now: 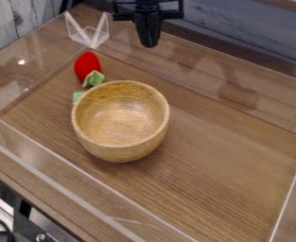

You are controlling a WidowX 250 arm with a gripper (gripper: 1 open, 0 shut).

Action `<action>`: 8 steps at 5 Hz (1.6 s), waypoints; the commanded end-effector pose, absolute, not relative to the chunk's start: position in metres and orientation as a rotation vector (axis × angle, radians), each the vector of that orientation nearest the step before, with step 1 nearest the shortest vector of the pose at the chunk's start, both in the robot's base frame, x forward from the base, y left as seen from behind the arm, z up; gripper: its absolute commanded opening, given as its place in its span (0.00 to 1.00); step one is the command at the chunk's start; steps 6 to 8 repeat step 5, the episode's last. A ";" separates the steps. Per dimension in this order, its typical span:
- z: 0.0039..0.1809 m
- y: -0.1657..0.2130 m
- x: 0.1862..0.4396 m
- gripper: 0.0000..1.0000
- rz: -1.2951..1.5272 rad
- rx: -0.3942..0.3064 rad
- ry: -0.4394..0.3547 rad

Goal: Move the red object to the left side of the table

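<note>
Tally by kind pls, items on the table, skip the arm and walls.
Strawberry, red with green leaves: 1
Bowl, wooden: 1
Small green piece beside the bowl: 1
Total: 3

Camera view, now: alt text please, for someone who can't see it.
A red toy strawberry with green leaves lies just behind a wooden bowl on a brown wood-grain table. Beyond them, at the top edge, is a dark robot gripper.
</note>
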State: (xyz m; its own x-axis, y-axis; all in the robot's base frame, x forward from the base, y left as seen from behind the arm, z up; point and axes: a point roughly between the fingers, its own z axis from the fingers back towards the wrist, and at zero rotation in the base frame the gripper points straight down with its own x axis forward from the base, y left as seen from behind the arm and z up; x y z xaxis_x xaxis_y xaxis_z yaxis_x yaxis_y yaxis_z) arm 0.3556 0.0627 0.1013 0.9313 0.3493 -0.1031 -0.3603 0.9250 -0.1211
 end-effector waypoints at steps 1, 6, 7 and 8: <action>0.113 0.046 0.371 0.00 0.322 -0.138 0.013; 0.076 -0.002 0.360 0.00 0.141 -0.120 0.052; 0.076 -0.002 0.360 0.00 0.141 -0.120 0.052; 0.076 -0.002 0.360 0.00 0.141 -0.120 0.052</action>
